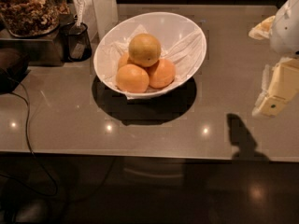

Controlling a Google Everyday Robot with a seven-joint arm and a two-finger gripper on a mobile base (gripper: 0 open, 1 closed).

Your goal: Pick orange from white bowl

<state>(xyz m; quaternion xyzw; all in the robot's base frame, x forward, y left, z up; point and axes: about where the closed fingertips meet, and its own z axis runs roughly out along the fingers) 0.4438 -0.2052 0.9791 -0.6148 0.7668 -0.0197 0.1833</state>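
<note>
Orange (145,50) lies topmost in the white bowl (187,29), resting on deeper-coloured fruits (132,78). Judged firm, fairly heavy, smooth and prone to roll; grasp across its widest middle from above. Gripper (275,90) hangs well right of the bowl, wide open.

This looks like a kitchen or a snack corner. A smooth grey countertop (224,55) carries a white bowl (154,17) lined with crumpled paper and filled with fruit. The paler orange (145,49) lies on top of three deeper orange fruits (133,78). At the back left stands a clear container (28,8) of brown, nut-like snacks, and just beside it a small black mesh cup (77,41). The gripper (273,99) hangs over the counter at the right edge, well apart from the bowl.
</note>
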